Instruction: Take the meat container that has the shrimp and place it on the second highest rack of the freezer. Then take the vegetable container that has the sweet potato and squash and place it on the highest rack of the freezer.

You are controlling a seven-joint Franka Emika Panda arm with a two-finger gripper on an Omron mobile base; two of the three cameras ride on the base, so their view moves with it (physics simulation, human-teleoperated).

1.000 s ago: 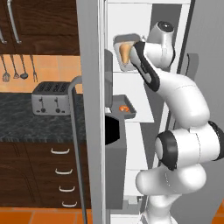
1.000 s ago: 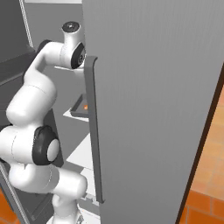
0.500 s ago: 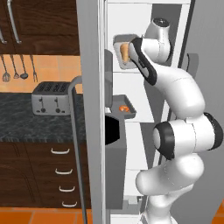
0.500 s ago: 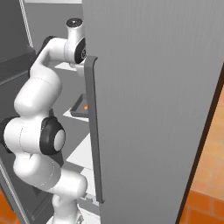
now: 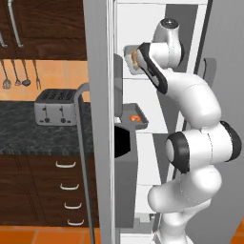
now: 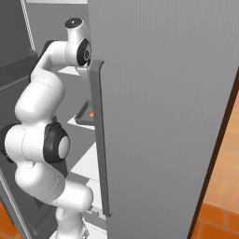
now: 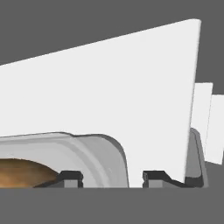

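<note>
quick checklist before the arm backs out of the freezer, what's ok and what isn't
1. Vegetable container on the highest rack: ok, it sits at top-shelf level.
2. Sweet potato inside that container: ok.
3. Squash in it too: cannot tell.
4. Claw let go of the container rim: ok, the fingertips stand apart astride it.
5. Shrimp container on the second highest rack: ok.
6. Freezer door open enough for the retreat: ok.
</note>
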